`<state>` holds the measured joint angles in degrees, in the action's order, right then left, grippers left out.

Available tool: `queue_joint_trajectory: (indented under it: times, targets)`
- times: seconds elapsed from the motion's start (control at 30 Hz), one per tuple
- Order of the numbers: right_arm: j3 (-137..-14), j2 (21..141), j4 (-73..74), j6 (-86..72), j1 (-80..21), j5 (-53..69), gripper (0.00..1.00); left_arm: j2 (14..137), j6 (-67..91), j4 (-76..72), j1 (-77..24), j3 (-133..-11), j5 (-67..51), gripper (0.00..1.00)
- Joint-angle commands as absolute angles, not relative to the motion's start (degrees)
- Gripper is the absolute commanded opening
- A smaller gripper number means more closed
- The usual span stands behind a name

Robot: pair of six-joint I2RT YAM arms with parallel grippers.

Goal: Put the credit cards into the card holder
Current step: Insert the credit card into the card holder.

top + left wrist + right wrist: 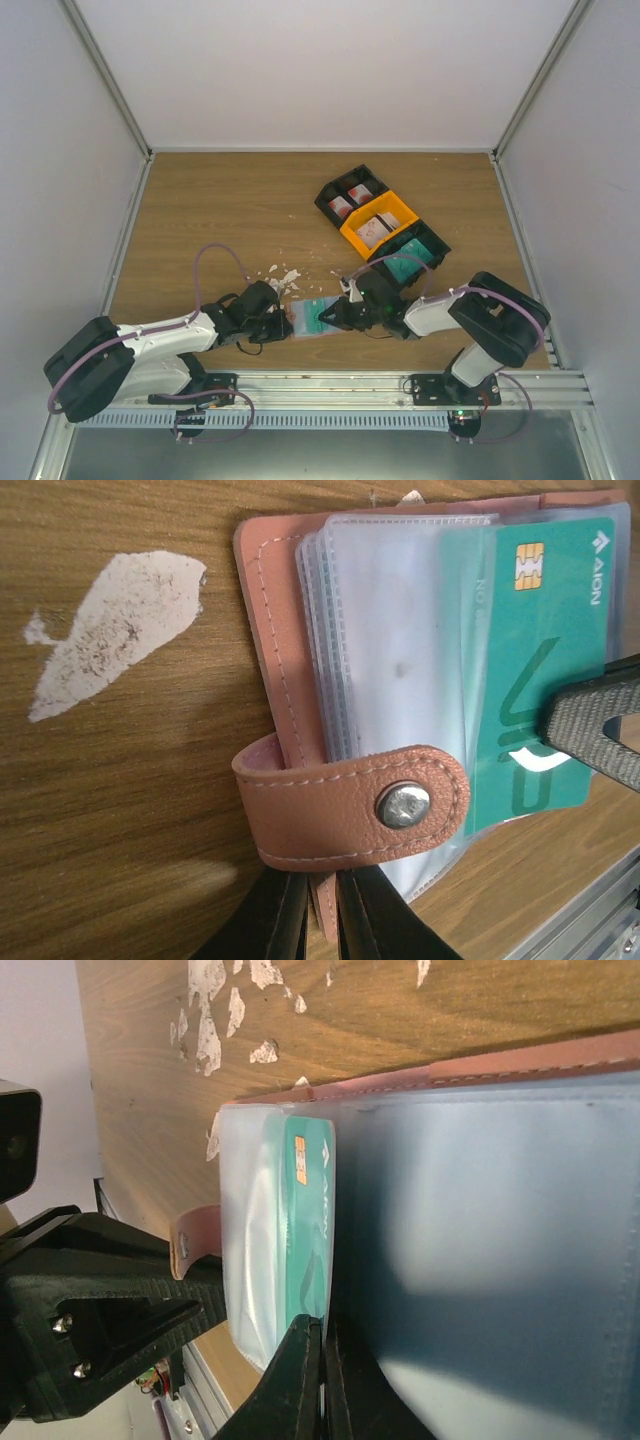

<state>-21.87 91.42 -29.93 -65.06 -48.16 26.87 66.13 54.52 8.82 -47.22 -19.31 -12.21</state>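
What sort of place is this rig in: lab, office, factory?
Probably a lab test cell: plain white panel walls box in a wood-grain tabletop, two robot arms are bolted to an aluminium rail, and black and orange plastic bins stand in a row.

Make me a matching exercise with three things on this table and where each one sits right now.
Things:
1. teal card
2. card holder
3. orange bin

Places:
A. flanked by black bins
B. edge pinched by the left gripper
C. partly inside a clear sleeve, pinched by the right gripper

Pairs: 1-C, 2-B, 3-A
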Motion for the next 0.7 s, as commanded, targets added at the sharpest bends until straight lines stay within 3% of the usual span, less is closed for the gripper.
queue_joint_trajectory:
  times: [0.0,0.53,0.67]
  targets:
    - [-19.83,89.24,-20.87,-63.39,-49.07,20.15,0.01,67.23,53.88,8.69,-47.79,-18.11,-12.06,0.14]
    - [-19.84,84.09,-17.32,-58.19,-49.03,14.32,0.01,61.46,53.26,9.12,-47.74,-18.5,-12.15,0.14]
    - [-20.41,84.88,-19.76,-53.99,-49.04,17.66,0.02,57.34,52.84,6.42,-47.74,-17.82,-12.6,0.2]
